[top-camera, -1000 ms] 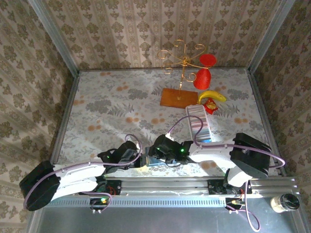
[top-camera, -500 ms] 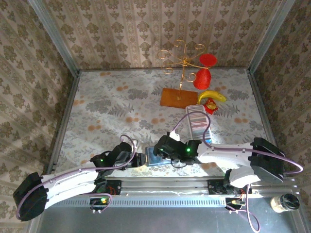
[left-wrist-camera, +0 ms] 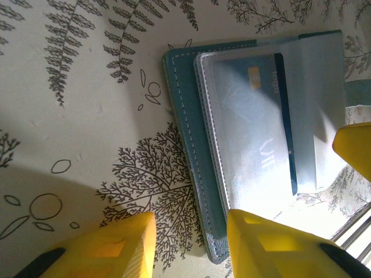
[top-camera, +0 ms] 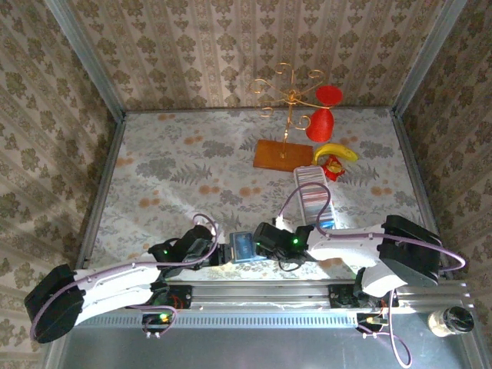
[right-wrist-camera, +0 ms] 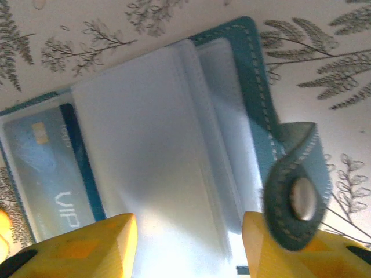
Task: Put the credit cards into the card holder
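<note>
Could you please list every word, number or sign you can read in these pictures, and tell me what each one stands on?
"VIP": on the blue card inside the card holder, behind a clear sleeve.
"logo": small, beside that card's gold chip.
The cards in the long tray are too small to read.

Fingers (right-wrist-camera: 81, 249) hide part of the card holder (right-wrist-camera: 258, 81).

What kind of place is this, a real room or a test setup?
Most likely a robot test cell: wallpapered panels enclose one cloth-covered table, and the left arm and right arm are bolted to a rail at its near edge.
</note>
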